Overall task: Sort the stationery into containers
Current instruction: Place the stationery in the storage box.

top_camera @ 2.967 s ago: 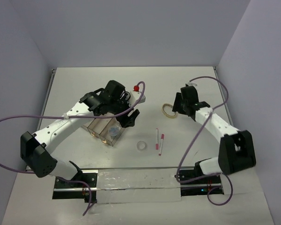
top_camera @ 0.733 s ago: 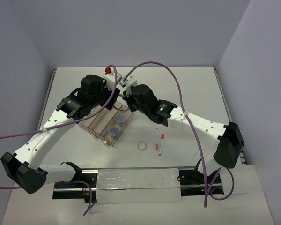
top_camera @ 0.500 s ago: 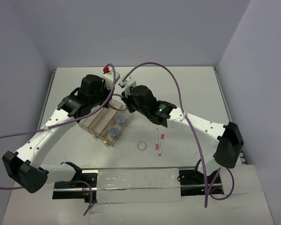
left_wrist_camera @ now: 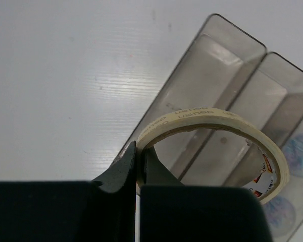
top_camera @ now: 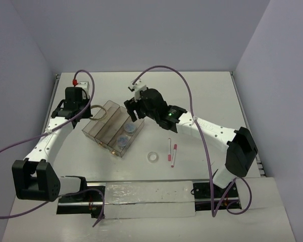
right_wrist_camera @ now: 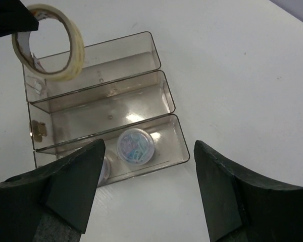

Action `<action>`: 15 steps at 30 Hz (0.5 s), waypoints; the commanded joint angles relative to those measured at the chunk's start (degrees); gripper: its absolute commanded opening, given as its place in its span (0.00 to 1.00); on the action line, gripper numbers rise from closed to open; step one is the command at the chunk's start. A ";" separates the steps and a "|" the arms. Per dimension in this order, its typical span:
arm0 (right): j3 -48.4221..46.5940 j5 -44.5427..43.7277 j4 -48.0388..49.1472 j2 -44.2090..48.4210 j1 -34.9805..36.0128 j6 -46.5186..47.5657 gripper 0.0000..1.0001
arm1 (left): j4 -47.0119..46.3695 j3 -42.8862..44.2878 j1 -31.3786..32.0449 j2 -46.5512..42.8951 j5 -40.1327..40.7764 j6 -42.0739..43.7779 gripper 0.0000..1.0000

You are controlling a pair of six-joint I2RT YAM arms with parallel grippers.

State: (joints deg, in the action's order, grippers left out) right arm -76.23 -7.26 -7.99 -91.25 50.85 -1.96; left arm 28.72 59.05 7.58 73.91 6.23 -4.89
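My left gripper (left_wrist_camera: 140, 161) is shut on the rim of the tan loop (left_wrist_camera: 212, 118), holding it upright above the far left corner of the brownish three-compartment tray (left_wrist_camera: 231, 43). From above, the loop (top_camera: 96, 112) hangs just left of the tray (top_camera: 105, 120). My right gripper (right_wrist_camera: 147, 186) stands open and holds nothing, above the tray's right end (right_wrist_camera: 161, 65). Two clear jars with blue contents (right_wrist_camera: 135, 146) (top_camera: 122, 141) lie in the right compartment. The white tape ring (top_camera: 152, 157) and two white pens (top_camera: 169, 146) (top_camera: 174, 155) lie on the table to the tray's right.
The other two tray compartments hold nothing. Purple cables loop over both arms. Both arm bases (top_camera: 76, 189) sit on the metal strip at the near edge, and grey walls close in the table on three sides.
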 commanded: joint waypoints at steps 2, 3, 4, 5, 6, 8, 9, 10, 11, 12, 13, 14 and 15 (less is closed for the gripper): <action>4.41 -0.96 3.69 4.02 -0.44 -2.53 0.79 | -11.95 -3.26 -0.64 -1.37 8.40 -8.93 0.00; 5.25 -1.24 3.89 4.31 -0.52 -2.89 0.79 | -12.67 -3.82 -0.64 -0.97 9.84 -10.70 0.00; 6.13 -1.55 4.03 4.55 -0.60 -3.21 0.79 | -13.38 -4.28 -0.64 -0.50 11.28 -12.21 0.00; 6.92 -1.83 4.08 4.76 -0.73 -3.56 0.79 | -14.14 -4.54 -0.64 0.28 13.23 -13.66 0.00; 7.39 -1.96 4.23 5.02 -0.92 -4.05 0.79 | -14.89 -4.73 -0.64 1.31 16.31 -15.66 0.00; 8.22 -1.78 4.41 5.32 -1.11 -4.39 0.79 | -14.18 -3.73 -0.64 3.67 21.78 -19.62 0.00; 8.93 -1.71 4.59 5.59 -1.19 -4.57 0.79 | -13.03 -2.65 -0.64 4.95 24.14 -21.16 0.00; 9.22 -1.80 4.83 5.83 -1.21 -4.82 0.78 | -10.69 -0.90 -0.64 6.93 25.73 -23.30 0.00; 9.80 -1.88 4.91 5.99 -1.46 -4.98 0.78 | -7.86 0.54 -0.64 7.78 26.36 -25.04 0.00; 10.15 -1.95 4.98 6.07 -1.68 -5.05 0.78 | -6.92 0.84 -0.64 8.49 26.15 -27.08 0.00; 10.43 -2.18 5.07 6.08 -1.79 -5.21 0.78 | -6.61 0.75 -0.64 8.62 25.27 -27.59 0.00; 10.62 -2.30 5.09 6.08 -1.80 -5.38 0.78 | -6.93 0.36 -0.64 8.34 23.87 -27.63 0.00; 10.83 -2.36 5.09 6.04 -2.02 -5.59 0.78 | -7.85 -0.91 -0.64 7.30 21.81 -28.03 0.00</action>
State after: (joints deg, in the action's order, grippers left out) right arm -66.05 -8.14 -6.04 -88.22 49.66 -6.13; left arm 20.59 56.41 7.06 82.52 27.12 -26.33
